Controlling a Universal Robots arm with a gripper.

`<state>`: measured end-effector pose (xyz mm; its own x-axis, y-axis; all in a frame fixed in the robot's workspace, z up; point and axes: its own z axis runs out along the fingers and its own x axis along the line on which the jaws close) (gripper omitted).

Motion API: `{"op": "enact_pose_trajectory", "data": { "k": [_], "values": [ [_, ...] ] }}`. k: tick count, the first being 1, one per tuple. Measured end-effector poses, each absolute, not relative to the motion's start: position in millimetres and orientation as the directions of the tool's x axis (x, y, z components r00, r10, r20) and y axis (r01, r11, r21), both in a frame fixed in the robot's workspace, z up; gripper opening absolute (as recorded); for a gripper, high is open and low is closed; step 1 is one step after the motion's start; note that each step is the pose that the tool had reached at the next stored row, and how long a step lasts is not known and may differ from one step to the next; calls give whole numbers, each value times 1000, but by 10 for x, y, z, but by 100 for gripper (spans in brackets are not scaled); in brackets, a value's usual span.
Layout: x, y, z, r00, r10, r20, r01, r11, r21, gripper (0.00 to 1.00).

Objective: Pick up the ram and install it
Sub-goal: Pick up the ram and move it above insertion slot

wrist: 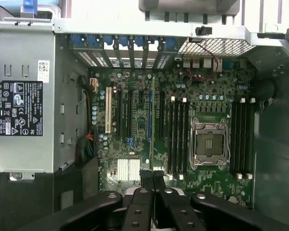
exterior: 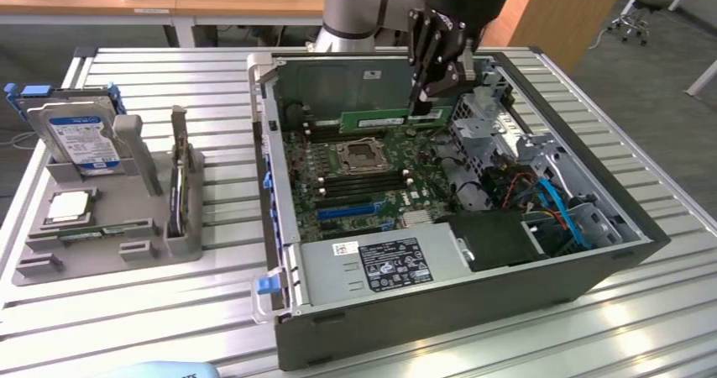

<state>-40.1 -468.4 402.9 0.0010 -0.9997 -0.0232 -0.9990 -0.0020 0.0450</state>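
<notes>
Across a slatted metal table (exterior: 157, 311), an open computer tower case (exterior: 471, 311) lying on its side, panel off, innards up. Behind it, at the table's far edge, the grey robot arm (exterior: 348, 8). Inside the case, along the near end, a silver power supply (exterior: 381, 265) with a black label; beyond that, the green motherboard (exterior: 336, 185), rows of empty black memory slots (wrist: 176, 134) on either side of the bare processor socket (exterior: 358, 155). To the exterior view's right of the board, blue cables (exterior: 566, 214). To the exterior view's left of the case, a grey parts holder (exterior: 45, 265) carrying an upright hard drive (exterior: 79, 134) with a blue label and, nearer the camera, a square silver processor chip (exterior: 70, 206). Above the far end of the motherboard, the black gripper (exterior: 422, 105), jaws clenched on the ram (exterior: 375, 120). Held level and on edge above the board, the green stick reaching from the gripper toward the exterior view's left, in front of the case's far wall. From the wrist, black fingers (wrist: 137, 211) pressed together over the board, near a small finned heat sink (wrist: 127, 169)
</notes>
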Motion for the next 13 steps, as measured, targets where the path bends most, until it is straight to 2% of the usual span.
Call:
{"op": "enact_pose_trajectory", "data": {
  "k": [13],
  "values": [
    [-400, -4475, 4014, 1, -1000, -24, -999, -2, 45, 11]
  ]
}}
